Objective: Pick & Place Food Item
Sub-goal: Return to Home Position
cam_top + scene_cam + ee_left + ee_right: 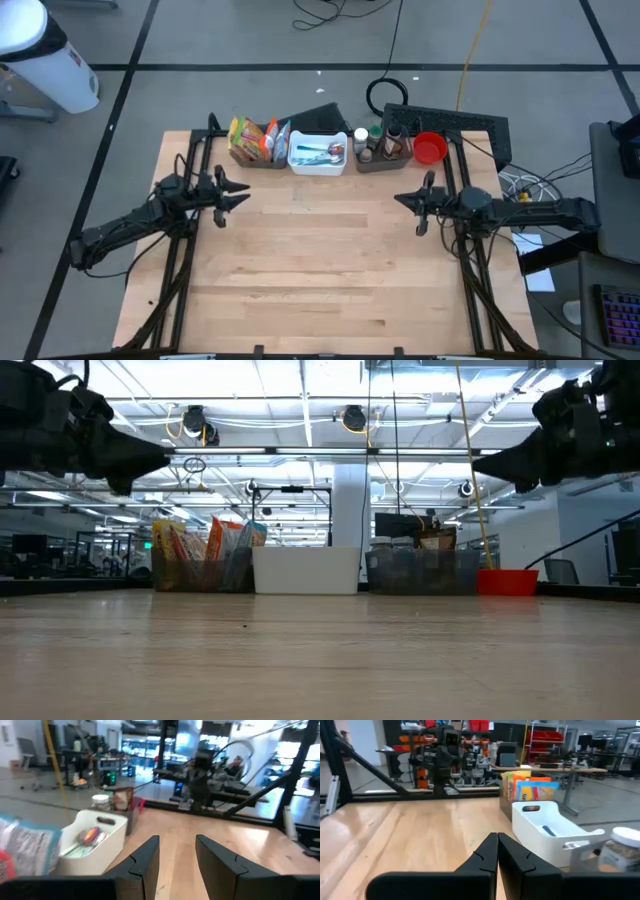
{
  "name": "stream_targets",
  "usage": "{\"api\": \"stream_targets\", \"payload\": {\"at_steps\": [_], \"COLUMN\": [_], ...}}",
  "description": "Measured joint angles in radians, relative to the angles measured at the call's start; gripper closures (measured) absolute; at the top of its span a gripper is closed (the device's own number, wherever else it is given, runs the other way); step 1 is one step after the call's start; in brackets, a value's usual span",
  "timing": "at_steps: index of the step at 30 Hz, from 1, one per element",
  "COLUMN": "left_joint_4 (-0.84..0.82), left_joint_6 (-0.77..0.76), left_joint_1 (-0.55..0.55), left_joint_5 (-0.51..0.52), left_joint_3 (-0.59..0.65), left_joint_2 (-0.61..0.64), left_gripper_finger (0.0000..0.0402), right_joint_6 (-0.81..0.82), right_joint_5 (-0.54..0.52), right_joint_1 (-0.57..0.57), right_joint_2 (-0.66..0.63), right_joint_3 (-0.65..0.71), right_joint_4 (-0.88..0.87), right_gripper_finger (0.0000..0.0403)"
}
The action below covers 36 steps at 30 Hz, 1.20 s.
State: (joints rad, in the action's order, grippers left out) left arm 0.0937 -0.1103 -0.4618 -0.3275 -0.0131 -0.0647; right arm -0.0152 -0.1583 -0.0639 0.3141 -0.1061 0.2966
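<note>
A light wooden bench (320,270) carries a row of containers along its far edge. Nearest the far-left corner is the left black rectangular bin (255,164). In it are the orange plastic food packs (243,135), beside a pack with blue on it. The packs stand on end with their long axes roughly upright. In the low view they lean a little and rise above the bin's rim (215,545). Which of them is the noodle pack cannot be told.

Just beside that bin, towards the middle of the far edge, is a white plastic tub (318,167) with spoons and other utensils inside. Next along is the right black rectangular bin (385,166), holding jars and bottles. A red round bowl (430,150) sits at its far-right end.

The left claw (243,194) hangs above the left side of the bench, well clear of the surface and short of the bins. It points across towards the right edge. Its dark fingers (145,857) are spread with a plain gap between them, and they hold nothing.

The right claw (400,200) hangs above the right side at about the same height, pointing back towards the left edge. Its fingers (487,852) are pressed together, empty. The two claws face each other, well apart, over bare wood.
</note>
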Motion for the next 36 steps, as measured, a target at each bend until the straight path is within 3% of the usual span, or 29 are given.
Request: {"api": "stream_targets", "payload": {"at_steps": [6, 20, 36], "left_joint_4": [0.001, -0.029, -0.032], "left_joint_6": [0.025, 0.058, 0.054], "left_joint_1": [0.0, 0.0, 0.0], "left_joint_5": [-0.083, -0.077, -0.075], "left_joint_3": [-0.002, -0.003, -0.003], "left_joint_2": [0.001, 0.001, 0.0], "left_gripper_finger": [0.0266, 0.0266, 0.0266], "right_joint_6": [-0.009, -0.035, -0.033], "right_joint_5": [0.039, 0.077, 0.112], "right_joint_1": [-0.001, -0.056, -0.11], "right_joint_2": [-0.001, -0.018, -0.291], "right_joint_3": [0.036, 0.041, 0.043], "right_joint_4": [0.074, -0.023, -0.235], "right_gripper_finger": [0.0402, 0.0402, 0.0403]}}
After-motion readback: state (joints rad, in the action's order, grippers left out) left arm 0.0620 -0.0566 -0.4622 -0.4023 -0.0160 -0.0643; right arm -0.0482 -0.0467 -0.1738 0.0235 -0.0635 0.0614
